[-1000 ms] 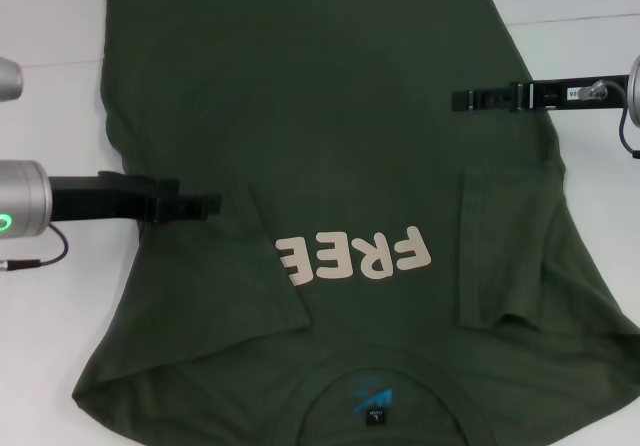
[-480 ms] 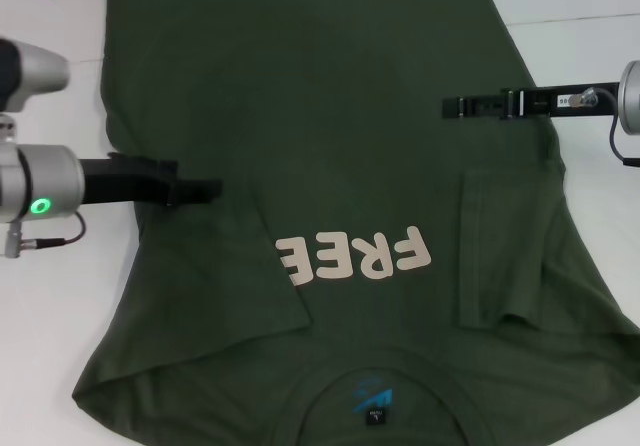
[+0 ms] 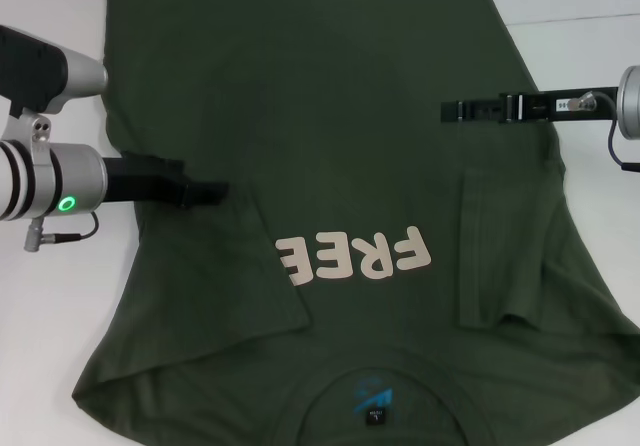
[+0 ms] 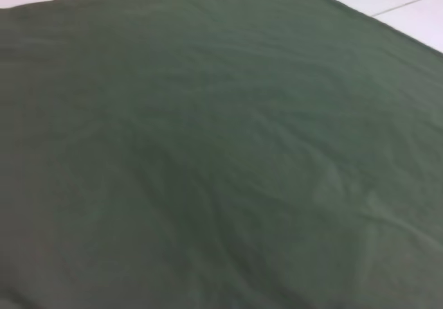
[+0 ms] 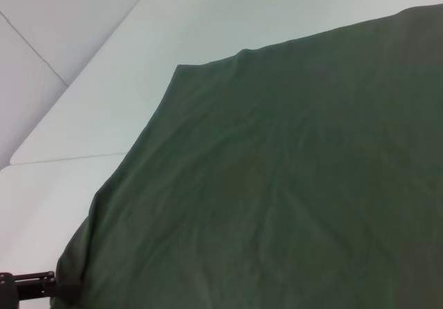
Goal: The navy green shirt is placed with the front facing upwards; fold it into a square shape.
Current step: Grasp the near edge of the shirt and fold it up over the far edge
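Collar: crew neck with black label and blue logo, at the near edge of the surface, print reading upside down from the head view.
Navy green shirt: spread front up across the white surface, hem toward the far edge, collar toward the near edge; both sleeves already lie folded inward over the body, one on each side of the cream "FREE" print.
Left gripper: low over the shirt's left side, near the left edge of the surface, level with the folded sleeve; jaws are open, though whether they pinch cloth cannot be told.
Right gripper: over the shirt's right side, farther from the collar than the left one; jaws are open, contact with cloth unclear.
Change: within the last second the left gripper has pushed inward toward the shirt's middle and the right gripper has crept slightly inward too; the cloth has not shifted.
Meaning: probably both arms are settling into position for the next fold; the square is not yet formed, and the long body remains to be folded.
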